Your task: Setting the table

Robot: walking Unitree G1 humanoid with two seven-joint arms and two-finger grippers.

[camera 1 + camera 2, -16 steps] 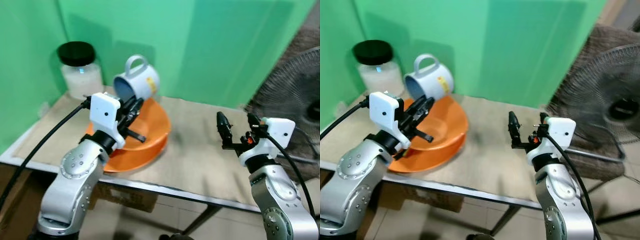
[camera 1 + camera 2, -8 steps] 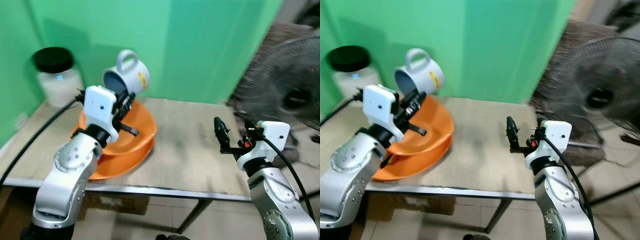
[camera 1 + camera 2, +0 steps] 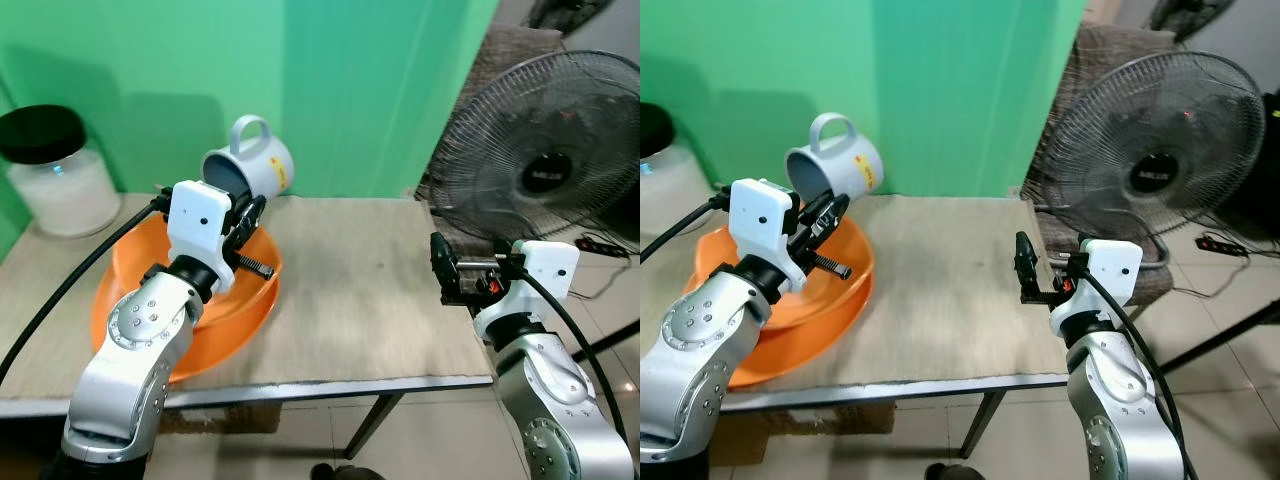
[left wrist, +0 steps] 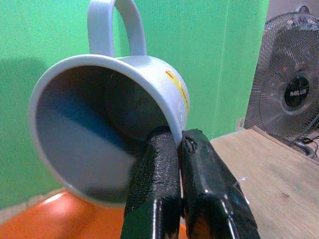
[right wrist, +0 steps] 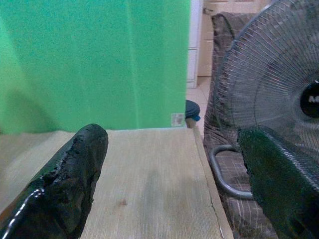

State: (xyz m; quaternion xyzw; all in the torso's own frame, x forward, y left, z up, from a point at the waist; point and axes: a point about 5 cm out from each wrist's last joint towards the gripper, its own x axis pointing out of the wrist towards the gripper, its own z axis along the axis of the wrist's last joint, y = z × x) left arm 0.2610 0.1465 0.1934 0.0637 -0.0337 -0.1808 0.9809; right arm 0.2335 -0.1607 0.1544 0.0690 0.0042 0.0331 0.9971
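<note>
Left wrist view puts us right on the action: the left end effector (image 4: 180,149) has its two black fingers (image 4: 152,174) pinched on the lower rim wall of the pale blue mug (image 4: 107,124), one finger inside the mouth and one outside. That rim pinch looks like the reason the mug hangs tipped over, mouth facing back along the arm and handle pointing up, rather than riding upright.

From the head cameras, the mug (image 3: 250,170) is carried clear of everything, up in the air above the far edge of the orange bowl (image 3: 150,320). The bowl sits on the left side of the worktop (image 3: 380,300), reaching close to the near edge, and appears to be two bowls nested, though I can't be sure. My read is that the mug has been lifted out of that stack so it can go down somewhere away from this worktop, off to the right, which would need the wrist to roll it upright first.

Over on the right, the right end effector (image 3: 1025,275) hovers near the worktop's right corner, fingers spread wide with nothing between them, seemingly waiting its turn.

Further back, a glass jar (image 3: 55,180) with a black lid stands at the far left against the green backdrop (image 3: 350,90), and a floor fan (image 3: 545,160) stands beyond the right end.
</note>
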